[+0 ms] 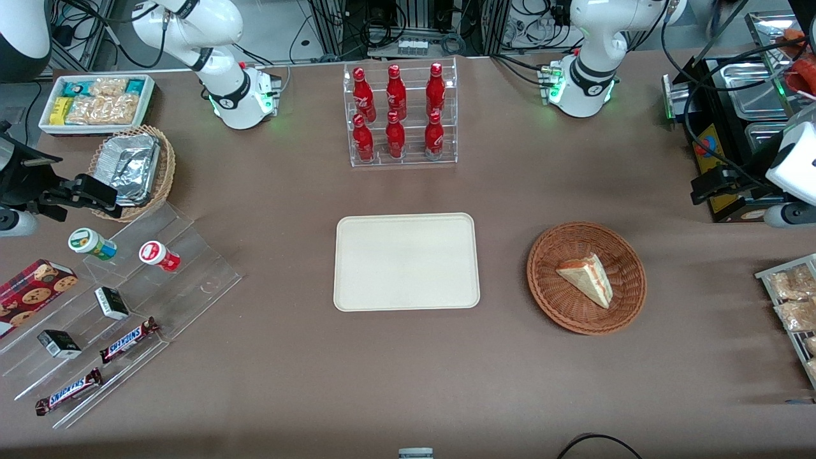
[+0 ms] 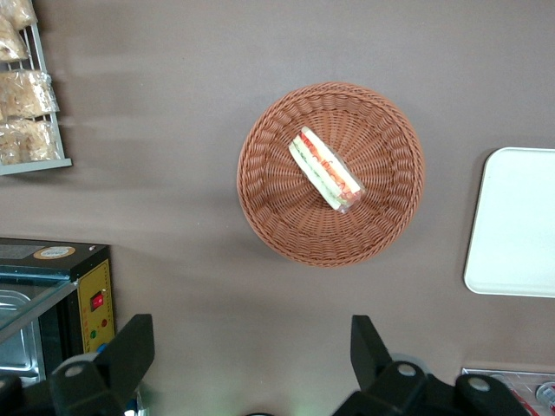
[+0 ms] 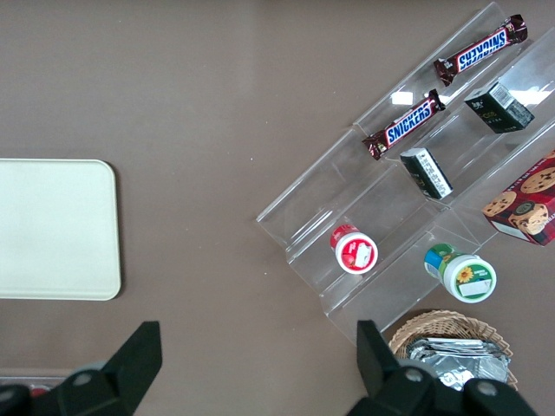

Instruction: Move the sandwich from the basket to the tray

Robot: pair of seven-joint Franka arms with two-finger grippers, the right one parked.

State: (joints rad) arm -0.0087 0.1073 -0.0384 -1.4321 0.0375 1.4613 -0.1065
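Note:
The sandwich [image 1: 590, 277] [image 2: 325, 169], a pale bread wedge with red and green filling, lies in the round reddish-brown wicker basket [image 1: 542, 280] [image 2: 260, 199]. The cream-white tray [image 1: 406, 261] [image 2: 520, 225] lies flat beside the basket, toward the parked arm's end, with nothing on it. My left gripper [image 2: 251, 347] hangs open high above bare tablecloth, toward the working arm's end of the table and a little farther from the front camera than the basket. Nothing is between its fingers [image 2: 130, 347].
A clear rack of red bottles [image 1: 400, 115] stands farther from the front camera than the tray. A black food warmer [image 1: 720, 127] and a wire rack of snack packets [image 1: 790, 299] sit near the working arm. Acrylic steps with snacks [image 1: 115, 299] lie toward the parked arm's end.

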